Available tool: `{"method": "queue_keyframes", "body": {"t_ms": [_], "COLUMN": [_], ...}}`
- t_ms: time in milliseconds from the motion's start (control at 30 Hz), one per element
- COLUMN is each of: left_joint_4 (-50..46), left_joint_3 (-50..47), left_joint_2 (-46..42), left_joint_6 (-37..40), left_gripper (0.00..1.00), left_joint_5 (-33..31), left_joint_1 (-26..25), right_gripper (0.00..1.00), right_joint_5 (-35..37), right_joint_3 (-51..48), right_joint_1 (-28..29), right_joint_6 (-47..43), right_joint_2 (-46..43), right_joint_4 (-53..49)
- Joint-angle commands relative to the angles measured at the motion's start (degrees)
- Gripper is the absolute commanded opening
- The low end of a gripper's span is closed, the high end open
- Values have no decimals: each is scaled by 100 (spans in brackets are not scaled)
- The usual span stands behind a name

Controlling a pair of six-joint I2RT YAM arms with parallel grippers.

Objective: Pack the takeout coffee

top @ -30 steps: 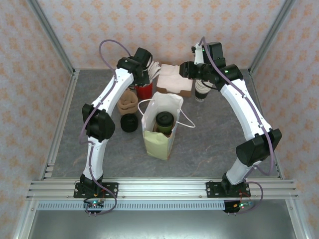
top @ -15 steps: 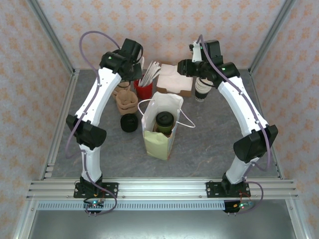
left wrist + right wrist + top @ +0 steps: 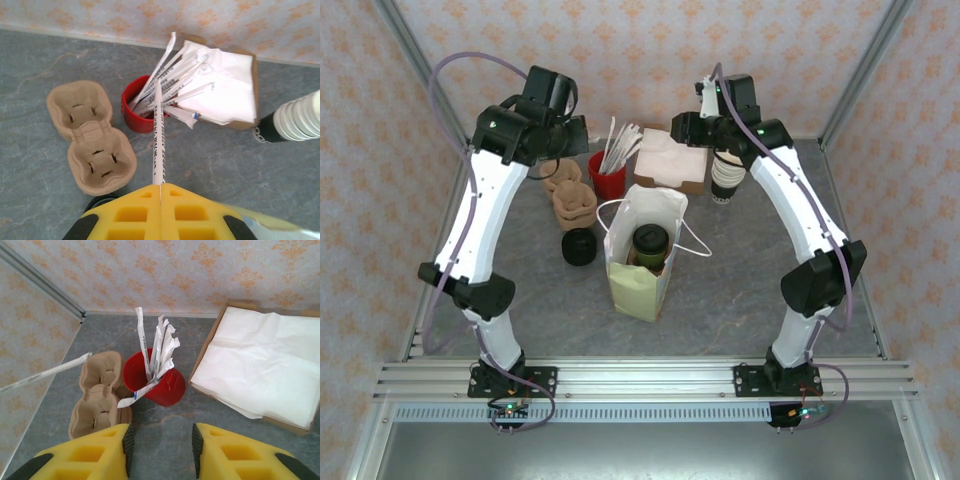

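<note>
**Straw drawn from the cup.** The left gripper (image 3: pixel 160 186) now hangs above the red cup (image 3: pixel 136 119) with one wrapped straw (image 3: pixel 158 145) pinched between its closed fingers; a second ago it was down at the cup's rim.

Nearest the arm bases, the paper bag (image 3: pixel 636 292) stands upright and open with the takeout coffee (image 3: pixel 651 243) inside, black lid up. The drink appears packed and the straw looks bound for the bag next. Just left of the bag sits a stack of black lids (image 3: pixel 579 247). Beyond it lie empty moulded cup carriers (image 3: pixel 573 200). Farther back, the red cup holds the remaining straws, the cardboard box (image 3: pixel 688 186) holds white napkins (image 3: pixel 670 155), and a stack of cream cups (image 3: pixel 725 178) stands to its right. The right gripper (image 3: pixel 161 434) hovers near the box, fingers apart, nothing between them.
</note>
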Motion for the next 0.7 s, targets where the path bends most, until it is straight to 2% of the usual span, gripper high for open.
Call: {"method": "queue_keyframes", "body": {"t_ms": [0,33,100,200,367,567,667], "left_joint_4": [165,212,384,455,354,-158,-604], "left_joint_3": [-279,-319,-396,-353,-337,-469,-881], "left_joint_2": [-620,-741,-968,-1232,-1530,-1898,-2178], "left_joint_6": [558,623,793,888,947,1167,1339], "left_gripper": [6,6,7,7,7,9,9], "left_joint_5": [267,323,831,1277,2107,3046,3214], "left_joint_1": [-222,-269,-338,-492,-691,-758,-779], "right_gripper": [35,35,36,39,40,40,39], "right_joint_5": [-14,44,293,598,508,658,649], "right_joint_3": [104,139,374,1149,2240,2325,2348], "right_joint_1": [21,49,101,114,107,116,113], "right_joint_6": [321,327,348,461,654,753,737], "right_joint_2": [176,225,390,858,1569,1701,1739], "right_joint_4": [481,496,339,-450,-1263,-1087,-1153]}}
